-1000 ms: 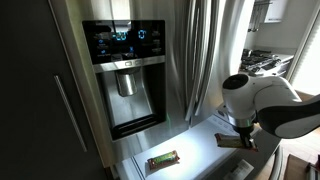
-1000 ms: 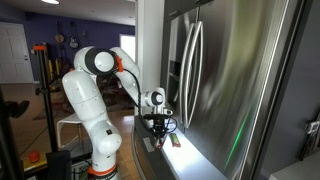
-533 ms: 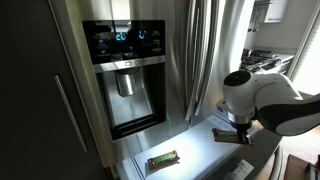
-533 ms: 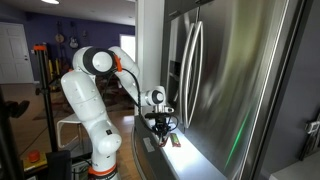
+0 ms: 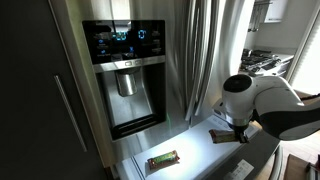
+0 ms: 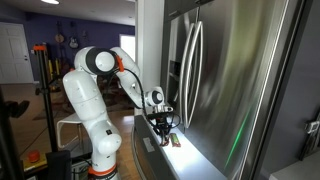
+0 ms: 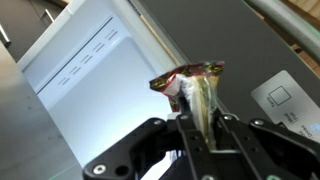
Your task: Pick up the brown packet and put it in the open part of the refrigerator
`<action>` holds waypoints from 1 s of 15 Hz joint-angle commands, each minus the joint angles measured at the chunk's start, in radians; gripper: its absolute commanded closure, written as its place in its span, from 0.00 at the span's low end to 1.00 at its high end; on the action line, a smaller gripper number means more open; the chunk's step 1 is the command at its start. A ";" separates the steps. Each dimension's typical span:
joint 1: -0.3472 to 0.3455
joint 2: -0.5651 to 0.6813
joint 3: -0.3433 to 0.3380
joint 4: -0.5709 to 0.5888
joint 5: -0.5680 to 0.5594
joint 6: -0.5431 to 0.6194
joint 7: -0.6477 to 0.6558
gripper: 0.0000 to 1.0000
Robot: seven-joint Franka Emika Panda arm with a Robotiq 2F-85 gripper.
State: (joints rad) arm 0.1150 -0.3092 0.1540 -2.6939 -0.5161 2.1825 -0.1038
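Observation:
My gripper (image 5: 238,132) is shut on the brown packet (image 5: 221,135) and holds it just above the right end of the open refrigerator drawer (image 5: 195,150), whose inside is bright white. In the wrist view the packet (image 7: 198,88) stands upright between the fingers (image 7: 200,118), its crumpled top above them, with the white drawer floor (image 7: 80,70) behind. In an exterior view the gripper (image 6: 164,128) hangs at the drawer beside the steel door; the packet is too small to make out there.
A greenish packet with a reddish edge (image 5: 163,159) lies in the drawer towards its left. The black water dispenser niche (image 5: 130,95) is above it. Long steel door handles (image 5: 196,50) rise behind the gripper. A white label (image 7: 283,97) shows on the dark surface.
The gripper has shifted slightly left, further over the drawer, with the brown packet still held in it.

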 commanded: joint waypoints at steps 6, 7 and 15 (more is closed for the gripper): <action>-0.007 0.123 -0.003 0.044 -0.187 0.161 -0.049 0.95; -0.007 0.136 -0.004 0.050 -0.199 0.168 -0.049 0.95; 0.000 0.169 -0.014 0.084 -0.219 0.178 -0.054 0.26</action>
State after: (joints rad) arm 0.1139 -0.1471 0.1544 -2.6145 -0.7287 2.3337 -0.1423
